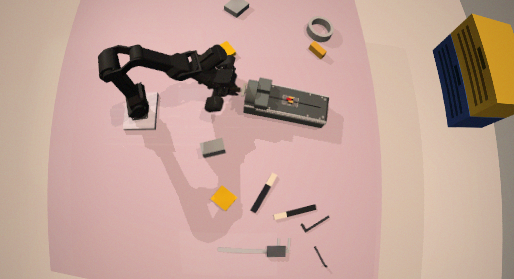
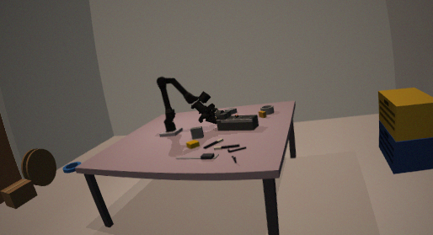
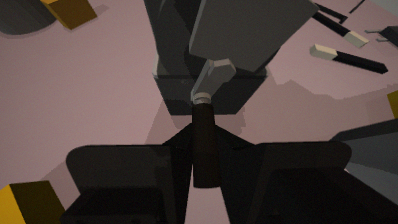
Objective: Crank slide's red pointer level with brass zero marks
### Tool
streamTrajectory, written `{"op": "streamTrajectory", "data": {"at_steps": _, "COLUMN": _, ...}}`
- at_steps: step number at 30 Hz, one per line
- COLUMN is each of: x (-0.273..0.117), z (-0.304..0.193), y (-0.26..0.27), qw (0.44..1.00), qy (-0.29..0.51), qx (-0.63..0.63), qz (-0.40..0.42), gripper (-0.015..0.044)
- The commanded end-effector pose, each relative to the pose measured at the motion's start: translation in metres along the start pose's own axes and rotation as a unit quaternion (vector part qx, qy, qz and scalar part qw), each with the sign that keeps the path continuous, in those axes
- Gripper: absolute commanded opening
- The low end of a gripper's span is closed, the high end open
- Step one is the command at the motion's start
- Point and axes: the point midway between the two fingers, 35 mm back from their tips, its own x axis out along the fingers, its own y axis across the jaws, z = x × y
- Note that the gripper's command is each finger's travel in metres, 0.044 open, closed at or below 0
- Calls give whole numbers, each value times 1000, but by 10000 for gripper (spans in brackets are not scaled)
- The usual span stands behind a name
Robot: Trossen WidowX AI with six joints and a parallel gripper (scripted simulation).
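The machine is a long dark grey box [image 1: 300, 114] [image 2: 237, 124] with a grey block at its left end. A small red pointer [image 1: 289, 99] shows on its top in the top view, close beside yellowish marks; it is too small to tell whether they are level. The light grey crank arm [image 3: 214, 79] slants from the block's end down to the dark brown handle [image 3: 204, 145] in the wrist view. My gripper [image 3: 201, 127] [image 1: 240, 90] is shut on the handle, with one finger on each side. The handle is hidden in the exterior view.
A grey block [image 1: 213, 147] [image 2: 196, 132] and a yellow block [image 1: 223, 198] [image 2: 192, 144] lie in front of the arm. A grey ring [image 1: 319, 29] and an orange block [image 1: 317, 50] lie behind the machine. Black-and-cream sticks and thin tools lie nearer the front edge.
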Motion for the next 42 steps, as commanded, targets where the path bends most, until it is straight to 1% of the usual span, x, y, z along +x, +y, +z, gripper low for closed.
{"op": "streamTrajectory", "data": {"at_steps": 1, "x": -2, "z": 2, "y": 9, "qw": 1000, "qy": -2, "qx": -3, "qz": 12, "gripper": 0}}
{"op": "streamTrajectory", "data": {"at_steps": 42, "x": -10, "z": 9, "y": 18, "qw": 1000, "qy": -2, "qx": -3, "qz": 12, "gripper": 0}}
